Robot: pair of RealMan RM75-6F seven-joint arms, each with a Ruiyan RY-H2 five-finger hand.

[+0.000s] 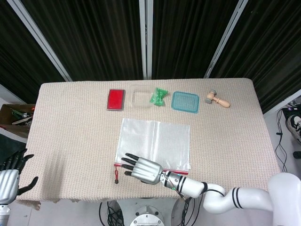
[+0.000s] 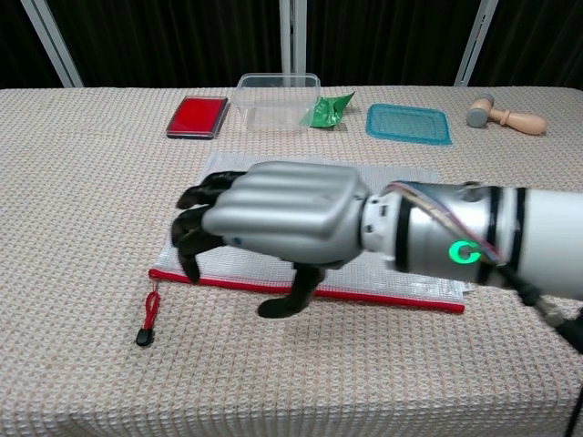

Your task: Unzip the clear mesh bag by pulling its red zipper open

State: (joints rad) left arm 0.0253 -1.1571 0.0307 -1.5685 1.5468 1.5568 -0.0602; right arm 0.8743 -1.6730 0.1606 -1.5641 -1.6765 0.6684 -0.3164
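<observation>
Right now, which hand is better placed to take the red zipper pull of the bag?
The right hand, probably. It hovers open over the bag near its left end, close to the zipper pull. The left hand waits off the table's left edge, farther from the pull.

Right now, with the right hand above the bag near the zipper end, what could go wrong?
The pull tab lies loose past the bag's corner, small and flat on the cloth, so the right hand may fumble it. Nothing holds the mesh bag; the left hand is at the table edge, so pulling the red zipper may drag the bag.
</observation>
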